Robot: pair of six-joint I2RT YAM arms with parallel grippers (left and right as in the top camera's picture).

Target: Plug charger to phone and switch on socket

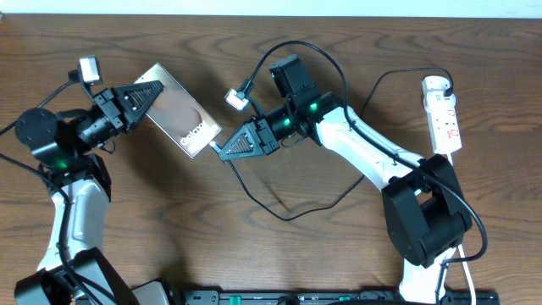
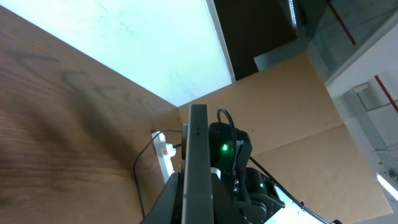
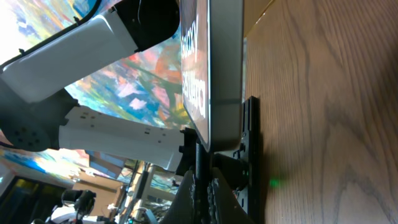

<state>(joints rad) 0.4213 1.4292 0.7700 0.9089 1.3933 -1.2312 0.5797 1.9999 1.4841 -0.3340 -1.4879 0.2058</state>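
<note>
The left arm bends up from 7 o'clock and points its left gripper (image 1: 155,87) toward 3 o'clock. The fingers are shut tight on the top end of the flat silver-grey phone (image 1: 182,114) with white "Galaxy" letters, at 10 o'clock above the brown wooden table (image 1: 212,241). The right arm stretches from 4 o'clock toward 9 o'clock. Its right gripper (image 1: 219,151) pinches the tip of the long thin black charger (image 1: 288,217) at the phone's bottom end. The narrow white socket (image 1: 444,114) lies at 2 o'clock.
</note>
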